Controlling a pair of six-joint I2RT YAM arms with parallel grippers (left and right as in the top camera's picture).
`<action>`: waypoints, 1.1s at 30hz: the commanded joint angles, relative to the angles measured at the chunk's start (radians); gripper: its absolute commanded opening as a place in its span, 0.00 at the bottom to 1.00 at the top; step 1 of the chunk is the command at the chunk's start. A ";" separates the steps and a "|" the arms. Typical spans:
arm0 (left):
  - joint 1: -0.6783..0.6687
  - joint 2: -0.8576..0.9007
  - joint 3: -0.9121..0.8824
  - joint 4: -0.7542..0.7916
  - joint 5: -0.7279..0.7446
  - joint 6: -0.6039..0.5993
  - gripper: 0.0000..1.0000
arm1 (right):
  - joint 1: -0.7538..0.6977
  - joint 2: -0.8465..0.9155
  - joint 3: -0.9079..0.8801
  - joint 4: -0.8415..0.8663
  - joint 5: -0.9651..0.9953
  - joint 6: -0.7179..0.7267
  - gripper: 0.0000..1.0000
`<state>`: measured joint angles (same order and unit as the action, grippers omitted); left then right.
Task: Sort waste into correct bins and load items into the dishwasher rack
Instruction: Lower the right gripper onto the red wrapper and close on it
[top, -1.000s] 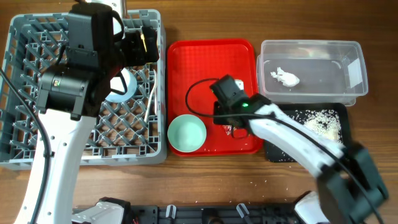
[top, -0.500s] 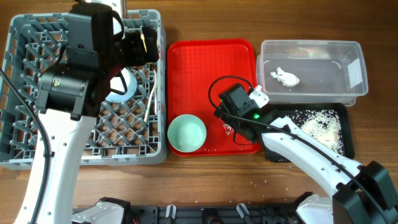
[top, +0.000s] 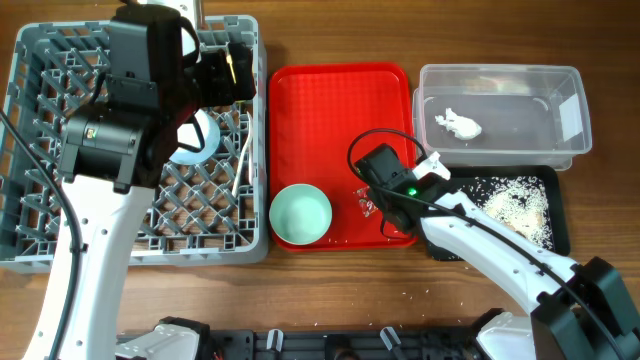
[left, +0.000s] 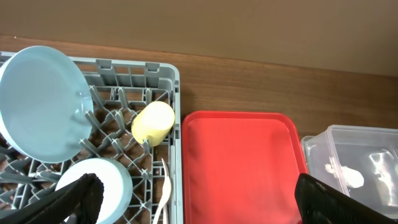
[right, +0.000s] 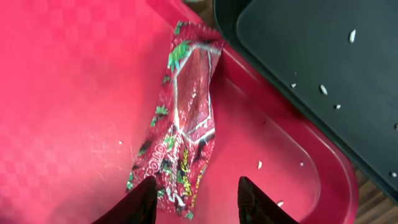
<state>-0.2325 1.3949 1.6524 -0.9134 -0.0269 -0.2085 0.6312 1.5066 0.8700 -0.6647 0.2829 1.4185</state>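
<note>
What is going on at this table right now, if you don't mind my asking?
A meal is being cleared up. The right gripper hangs open over the red wrapper lying on the red tray, not yet gripped. The left gripper hovers open over the dishwasher rack, which holds the plate, yellow cup and blue bowl. The mint-green bowl sits on the tray; the napkin is in the clear tub, crumbs in the black tray.
</note>
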 joint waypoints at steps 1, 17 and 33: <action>0.006 0.000 -0.001 0.003 0.011 -0.013 1.00 | -0.002 0.051 -0.013 0.030 0.046 0.045 0.43; 0.006 0.000 -0.001 0.003 0.011 -0.013 1.00 | -0.002 0.211 -0.013 0.180 0.031 0.051 0.47; 0.006 0.000 -0.001 0.003 0.011 -0.013 1.00 | -0.002 0.211 -0.013 0.178 0.005 0.048 0.35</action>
<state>-0.2325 1.3949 1.6524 -0.9134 -0.0269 -0.2085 0.6312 1.6981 0.8700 -0.4881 0.2920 1.4651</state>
